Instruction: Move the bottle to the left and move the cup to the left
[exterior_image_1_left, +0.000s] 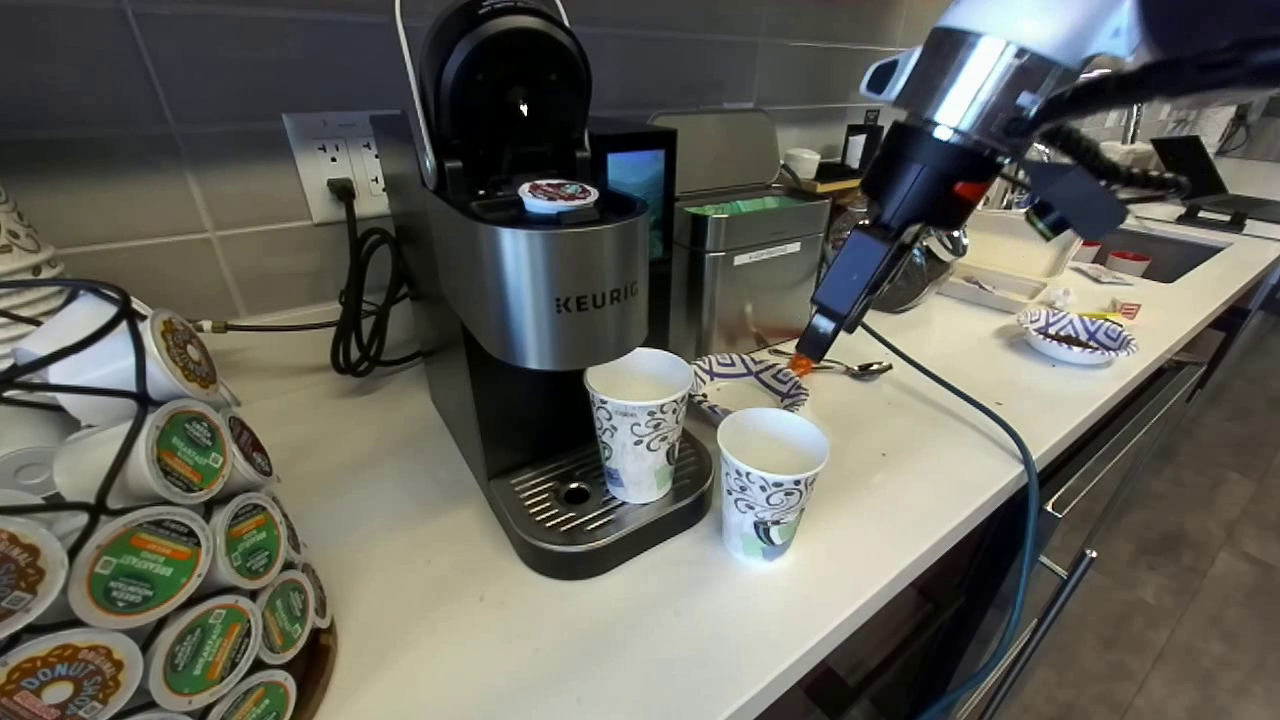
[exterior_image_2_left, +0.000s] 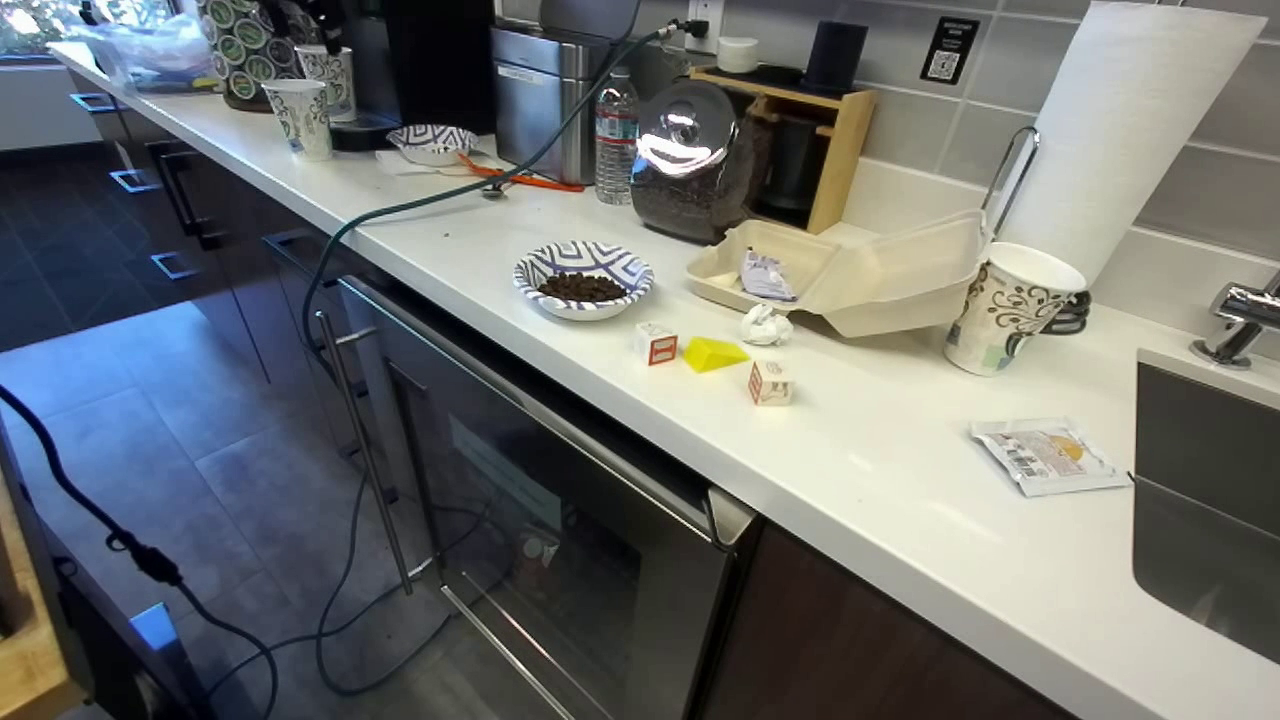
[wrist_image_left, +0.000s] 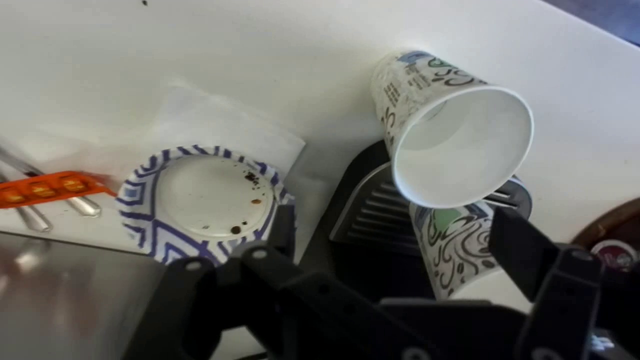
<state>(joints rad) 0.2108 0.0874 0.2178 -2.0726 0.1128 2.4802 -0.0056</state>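
In an exterior view the coffee maker (exterior_image_1_left: 565, 290) has a pod (exterior_image_1_left: 558, 194) in its top, a paper cup (exterior_image_1_left: 640, 440) on its drip tray (exterior_image_1_left: 545, 522) and a second cup (exterior_image_1_left: 768, 490) just beside it (which the task means I cannot tell), and beyond it the steel bin (exterior_image_1_left: 760, 300) holds a green bag (exterior_image_1_left: 745, 205). In an exterior view the bottle (exterior_image_2_left: 616, 140) stands past that bin from the coffee maker, and the far bowl (exterior_image_2_left: 632, 270) holds dark beans (exterior_image_2_left: 583, 288). In the wrist view the gripper (wrist_image_left: 395, 218) is spread, and beside the coffee maker the near bowl (wrist_image_left: 137, 193) holds crumbs (wrist_image_left: 251, 177).
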